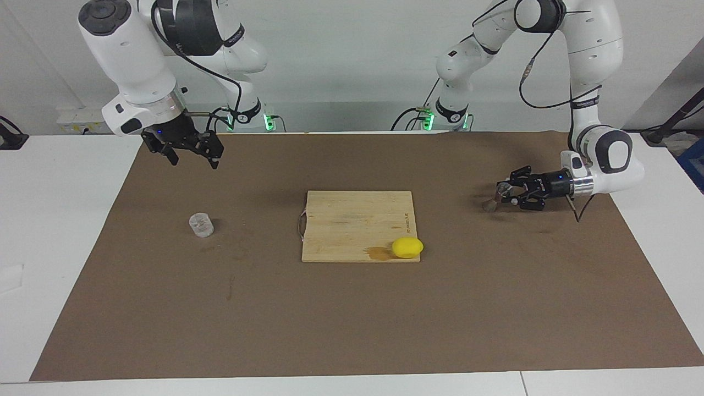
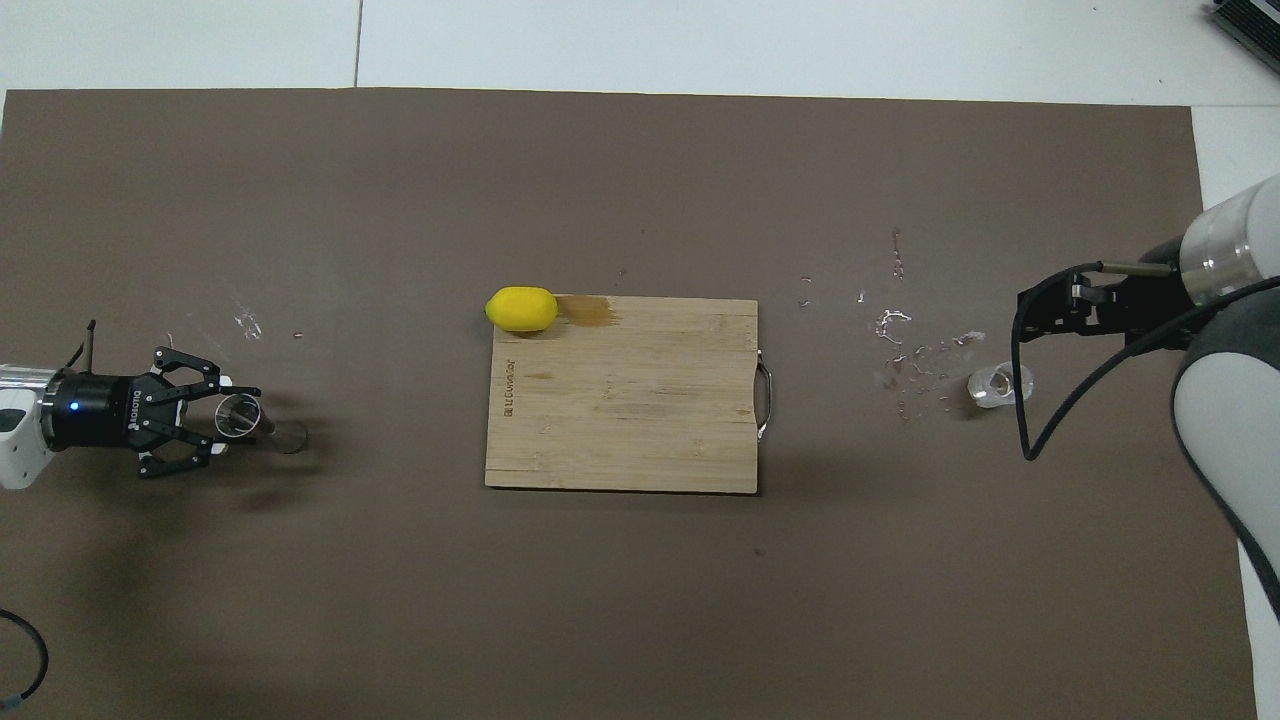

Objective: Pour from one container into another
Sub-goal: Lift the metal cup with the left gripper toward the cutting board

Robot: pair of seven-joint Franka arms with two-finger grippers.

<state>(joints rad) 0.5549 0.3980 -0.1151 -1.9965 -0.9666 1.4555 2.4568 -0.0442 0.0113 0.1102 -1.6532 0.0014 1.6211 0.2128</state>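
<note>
The clear glass tumbler (image 1: 201, 224) stands upright on the brown mat at the right arm's end; it also shows in the overhead view (image 2: 1000, 385). My right gripper (image 1: 195, 162) is open and empty, up in the air over the mat beside the tumbler; it shows in the overhead view too (image 2: 1030, 315). The steel jigger (image 1: 495, 198) is tilted at the left arm's end, seen from overhead as well (image 2: 245, 420). My left gripper (image 1: 509, 193) lies level and low, part shut, with its fingers on either side of the jigger's upper cup (image 2: 235, 420).
A wooden cutting board (image 1: 357, 220) lies mid-mat, with a wet stain and a yellow lemon (image 1: 407, 247) at its corner farthest from the robots. Droplets (image 2: 900, 340) are scattered on the mat (image 1: 352, 330) beside the tumbler.
</note>
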